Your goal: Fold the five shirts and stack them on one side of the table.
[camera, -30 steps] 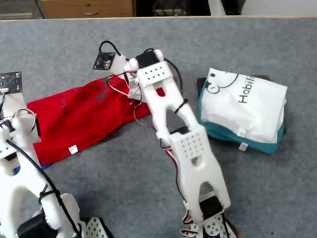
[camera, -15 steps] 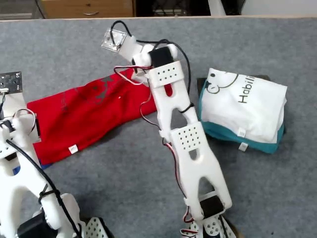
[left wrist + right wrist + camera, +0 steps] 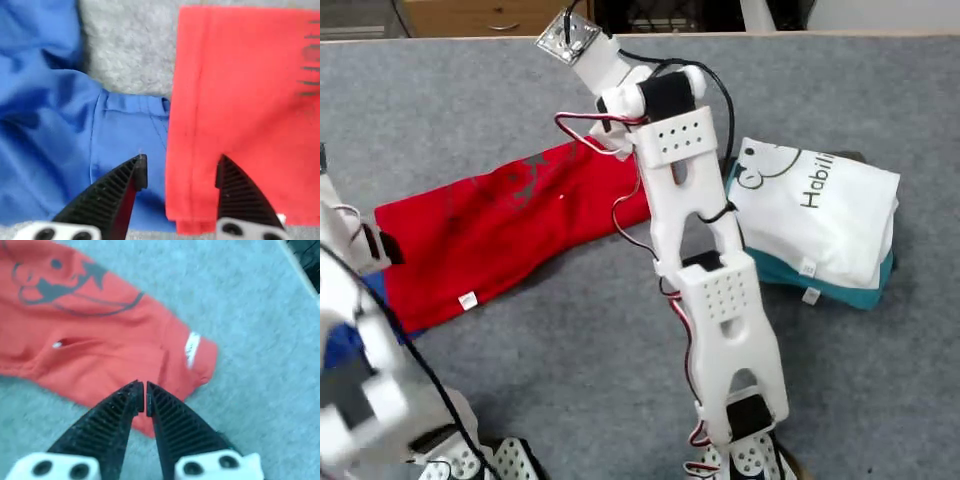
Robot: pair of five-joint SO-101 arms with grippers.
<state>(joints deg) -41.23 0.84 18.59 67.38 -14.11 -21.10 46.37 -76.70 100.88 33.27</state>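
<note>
At 7 o'clock on the grey table (image 3: pixel 570 340), the left arm (image 3: pixel 350 390) is smeared and partly cut off by the picture's edge. From its wrist, the left gripper (image 3: pixel 182 162) has its jaws spread wide and grips nothing. It hangs over the seam where a rumpled blue shirt (image 3: pixel 55 125) meets the end of the red shirt (image 3: pixel 240 110); how far the blue one runs cannot be made out.

The red shirt (image 3: pixel 490 240) lies as a long folded strip from 9 o'clock toward the centre. The right arm (image 3: pixel 705 250) covers its far end. The right gripper (image 3: pixel 143 387) has its jaws pressed together on nothing, above that end.

At 3 o'clock a folded white shirt (image 3: pixel 820 210) sits on a teal shirt (image 3: pixel 840 290), with a dark layer (image 3: pixel 850 157) barely showing beneath.
</note>
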